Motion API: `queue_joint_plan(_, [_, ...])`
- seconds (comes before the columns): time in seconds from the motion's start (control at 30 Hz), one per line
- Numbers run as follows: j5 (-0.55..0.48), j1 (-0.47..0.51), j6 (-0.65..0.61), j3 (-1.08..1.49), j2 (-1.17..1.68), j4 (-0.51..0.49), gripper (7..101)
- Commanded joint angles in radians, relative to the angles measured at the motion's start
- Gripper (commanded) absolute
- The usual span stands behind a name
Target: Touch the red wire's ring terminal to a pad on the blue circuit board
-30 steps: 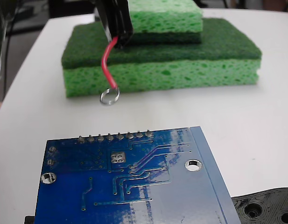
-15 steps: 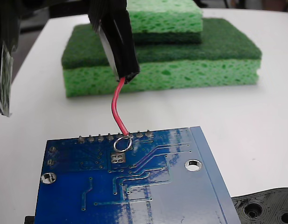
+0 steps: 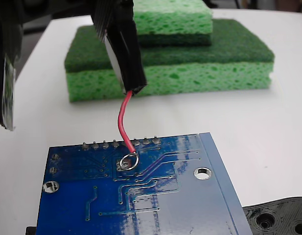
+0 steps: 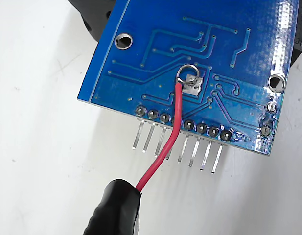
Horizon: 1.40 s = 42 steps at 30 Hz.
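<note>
Board (image 3: 155,196) fills the near foreground of the fixed view: a glossy blue circuit board lying flat on a white table (image 3: 268,122), traces facing up, a row of silver solder points (image 3: 120,144) along its far edge. A black perforated piece (image 3: 280,218) shows at the bottom right corner. On the board, just this side of the solder row, sits a small square silver pad (image 3: 122,165). The ring (image 3: 128,161), a small open silver loop, lies over the pad's right edge and appears to touch it; the wrist view shows the same ring (image 4: 188,74) overlapping the pad (image 4: 192,86).

From the ring the wire (image 3: 122,120), thin and red, rises up and away from the camera in a gentle curve, crossing above the solder row. Its long axis runs nearly upright in the fixed view. It ends in a black sleeve (image 3: 124,54) that hangs from the gripper (image 3: 109,12), so the ring lies straight below and slightly nearer than the gripper. The gripper is cut off by the top edge; whether its jaws are closed or apart cannot be told.

Behind, well apart from the board, two green sponges (image 3: 190,63) are stacked.

Contact looks made or very nearly so; any further motion would likely be a slight press straight down.
</note>
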Motion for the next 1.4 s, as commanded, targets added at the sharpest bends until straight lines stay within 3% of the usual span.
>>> queue_joint_plan(0.03, [0.0, 0.0, 0.002, -0.005, 0.005, -0.002, 100.3])
queue_joint_plan(1.1, [0.006, -0.005, 0.006, -0.002, -0.003, -0.008, 100.3])
queue_joint_plan(1.4, [0.023, -0.021, 0.014, -0.046, 0.052, 0.069, 100.3])
